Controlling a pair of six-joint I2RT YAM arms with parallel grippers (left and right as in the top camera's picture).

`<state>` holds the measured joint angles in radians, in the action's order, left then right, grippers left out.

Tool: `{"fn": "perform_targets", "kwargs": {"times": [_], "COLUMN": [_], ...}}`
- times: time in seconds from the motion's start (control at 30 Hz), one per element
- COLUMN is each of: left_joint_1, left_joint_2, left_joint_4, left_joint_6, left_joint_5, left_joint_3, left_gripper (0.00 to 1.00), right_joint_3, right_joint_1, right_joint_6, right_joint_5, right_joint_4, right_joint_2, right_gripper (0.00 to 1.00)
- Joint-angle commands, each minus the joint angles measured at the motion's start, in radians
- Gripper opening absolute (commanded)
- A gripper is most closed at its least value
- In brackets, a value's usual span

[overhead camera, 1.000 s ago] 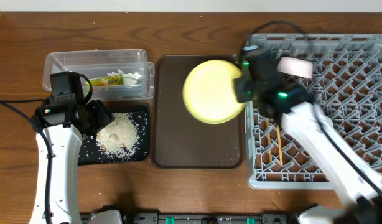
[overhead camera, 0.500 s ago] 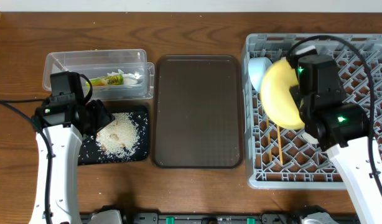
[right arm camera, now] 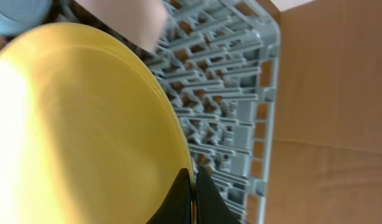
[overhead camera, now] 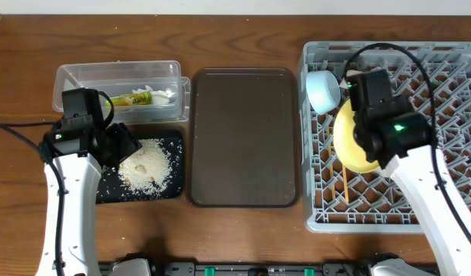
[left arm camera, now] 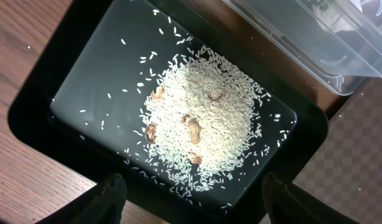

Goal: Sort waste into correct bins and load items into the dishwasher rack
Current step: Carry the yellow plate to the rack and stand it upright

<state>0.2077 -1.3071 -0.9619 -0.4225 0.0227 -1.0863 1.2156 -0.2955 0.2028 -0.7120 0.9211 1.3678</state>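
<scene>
My right gripper (right arm camera: 192,193) is shut on the rim of the yellow plate (overhead camera: 350,144), holding it on edge over the grey dishwasher rack (overhead camera: 443,92); the plate fills the left half of the right wrist view (right arm camera: 79,124). A light blue bowl (overhead camera: 321,90) and wooden chopsticks (overhead camera: 346,184) are in the rack. My left gripper (left arm camera: 191,199) is open and empty above the black tray (overhead camera: 113,188), which holds rice (left arm camera: 203,130) with a few brown bits. The clear tub (overhead camera: 120,77) holds the yellow-green wrapper (overhead camera: 136,98) and white tissue (overhead camera: 160,93).
The dark brown serving tray (overhead camera: 243,138) lies bare between the bins and the rack. A pale pinkish object (right arm camera: 125,18) shows in the rack behind the plate. Wooden table (overhead camera: 243,230) surrounds everything.
My right arm carried the yellow plate from over the brown tray rightward to the rack and turned it on edge. The left arm has not moved.
</scene>
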Motion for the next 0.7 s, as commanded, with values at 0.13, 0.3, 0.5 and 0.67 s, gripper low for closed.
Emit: {"fn": "perform_targets", "kwargs": {"times": [0.13, 0.3, 0.5, 0.67], "left_joint_1": [0.003, -0.026, -0.149, -0.232], "left_joint_2": [0.003, 0.004, 0.004, 0.004], "left_joint_4": [-0.002, 0.023, 0.07, 0.001], "left_joint_6": [-0.005, 0.074, 0.189, 0.272], "left_joint_5": [-0.004, 0.082, 0.101, 0.1], "left_joint_3": [0.003, 0.0, -0.005, -0.005], "left_gripper": [0.8, 0.85, 0.9, 0.92], "right_joint_3": [-0.003, -0.002, 0.0, 0.0], "right_joint_1": [-0.043, 0.013, 0.198, 0.384], "right_joint_6": [-0.258, -0.348, -0.311, -0.238], "right_joint_5": [0.224, 0.42, 0.723, 0.969], "right_joint_4": [-0.058, -0.071, -0.106, -0.048], "right_joint_2": [0.006, -0.029, -0.096, -0.115], "right_gripper": [0.28, 0.44, 0.64, 0.82]}}
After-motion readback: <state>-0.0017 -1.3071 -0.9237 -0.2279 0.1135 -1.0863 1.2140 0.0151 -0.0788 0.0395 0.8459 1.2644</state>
